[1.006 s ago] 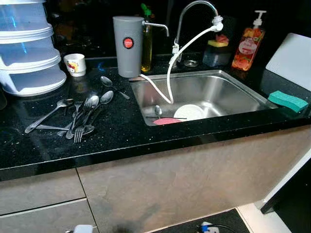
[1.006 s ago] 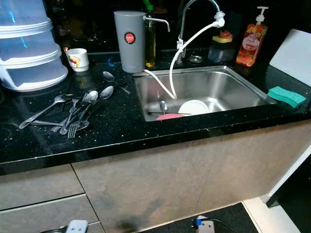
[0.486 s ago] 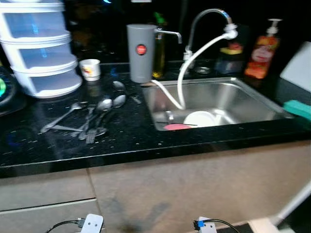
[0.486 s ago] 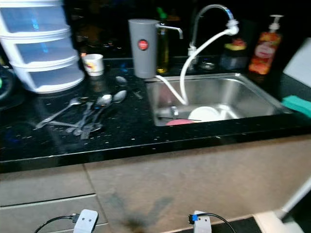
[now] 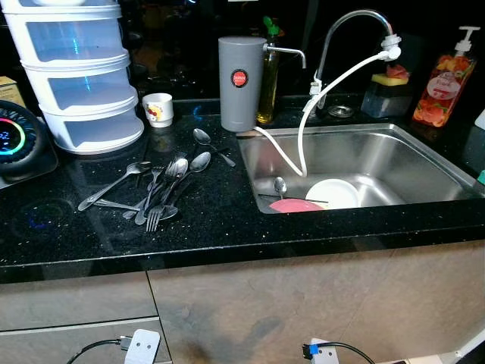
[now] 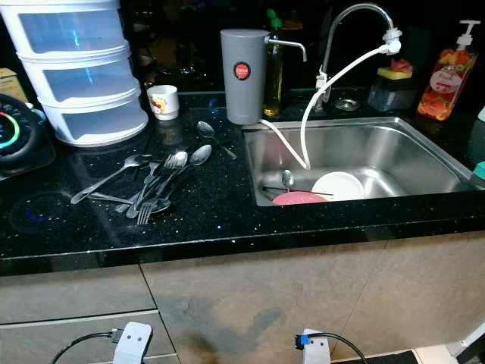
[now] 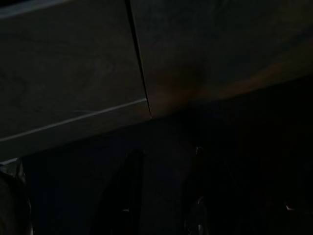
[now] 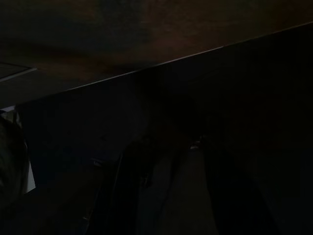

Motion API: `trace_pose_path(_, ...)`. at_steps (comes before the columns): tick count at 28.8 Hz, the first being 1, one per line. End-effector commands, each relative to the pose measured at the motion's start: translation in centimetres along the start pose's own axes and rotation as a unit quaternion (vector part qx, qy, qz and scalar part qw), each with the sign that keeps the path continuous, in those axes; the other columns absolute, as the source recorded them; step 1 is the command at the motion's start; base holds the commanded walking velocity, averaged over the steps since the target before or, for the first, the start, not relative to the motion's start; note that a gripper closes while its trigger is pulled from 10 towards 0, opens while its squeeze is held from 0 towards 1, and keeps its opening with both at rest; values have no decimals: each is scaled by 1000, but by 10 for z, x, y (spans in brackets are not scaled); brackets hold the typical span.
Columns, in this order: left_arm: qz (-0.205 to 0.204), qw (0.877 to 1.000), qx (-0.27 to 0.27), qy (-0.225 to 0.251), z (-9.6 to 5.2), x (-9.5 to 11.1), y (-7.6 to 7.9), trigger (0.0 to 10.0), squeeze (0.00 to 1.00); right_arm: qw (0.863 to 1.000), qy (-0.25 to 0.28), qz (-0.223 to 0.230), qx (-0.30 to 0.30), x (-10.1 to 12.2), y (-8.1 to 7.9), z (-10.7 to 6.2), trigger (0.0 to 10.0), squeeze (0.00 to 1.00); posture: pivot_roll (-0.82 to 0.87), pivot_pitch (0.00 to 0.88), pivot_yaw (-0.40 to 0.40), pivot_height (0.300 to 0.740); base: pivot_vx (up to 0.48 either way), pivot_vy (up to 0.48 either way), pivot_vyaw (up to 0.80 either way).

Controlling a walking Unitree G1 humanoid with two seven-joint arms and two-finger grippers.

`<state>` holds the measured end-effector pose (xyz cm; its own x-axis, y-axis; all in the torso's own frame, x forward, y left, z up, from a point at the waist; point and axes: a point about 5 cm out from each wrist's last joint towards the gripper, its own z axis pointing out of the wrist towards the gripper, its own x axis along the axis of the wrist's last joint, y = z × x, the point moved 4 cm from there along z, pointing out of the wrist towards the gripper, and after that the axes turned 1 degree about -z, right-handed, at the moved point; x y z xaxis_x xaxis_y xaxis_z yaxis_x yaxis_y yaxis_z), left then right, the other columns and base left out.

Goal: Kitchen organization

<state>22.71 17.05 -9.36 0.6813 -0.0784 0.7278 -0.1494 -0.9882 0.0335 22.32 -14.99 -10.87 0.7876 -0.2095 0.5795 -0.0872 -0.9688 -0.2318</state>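
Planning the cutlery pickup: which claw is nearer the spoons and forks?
Left. The left claw hangs low, nearly under the cutlery; the right claw hangs below the sink.

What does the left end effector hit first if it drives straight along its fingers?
Probably the cabinet front under the counter: the left end effector points at its panels, near the dark seam between them. The view is very dark, so depth is unclear.

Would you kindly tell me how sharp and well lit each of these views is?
Left eye view: sharp, evenly lit, with bright reflections on the sink wall and glints on the cutlery. Right eye view: much the same. Left wrist view: very dark, cabinet panels faint. Right wrist view: darker still, hardly anything legible.
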Motion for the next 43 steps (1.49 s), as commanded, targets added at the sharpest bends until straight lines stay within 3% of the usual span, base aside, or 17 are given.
trace_pose_path(1, -1, 1000, -12, -6, -1, -5, 4, 10000, 0, 1000, -7, -3, -3, -5, 1, -1, 10000, 0, 49, 38, -18, 740, 0, -480, 0)
trace_pose_path(5, 0, 1000, -6, -3, 0, -5, 6, 10000, 0, 1000, -8, -7, -4, -4, 1, 0, 10000, 0, 47, 39, -20, 740, 0, -457, 0)
trace_pose_path(8, -21, 1000, 9, 2, 0, -4, 2, 10000, 0, 1000, -9, -11, -4, -4, 2, 0, 10000, 0, 45, 40, -22, 740, 0, 0, 0)
trace_pose_path(20, -40, 998, 39, 25, -1, 2, -7, 10000, 0, 1000, -15, -27, -1, -7, 3, -1, 10000, 0, 45, 52, -35, 740, 0, 37, 0)
trace_pose_path(25, -35, 998, 37, 29, -1, 4, -6, 10000, 0, 999, -16, -30, -1, -6, 3, -1, 10000, 0, 48, 51, -37, 740, 0, 460, 0)
trace_pose_path(43, -17, 997, 59, 49, -1, 10, -12, 10000, 0, 999, -21, -33, -4, -9, 5, -1, 10000, 0, 53, 52, -37, 740, 0, 0, 0)
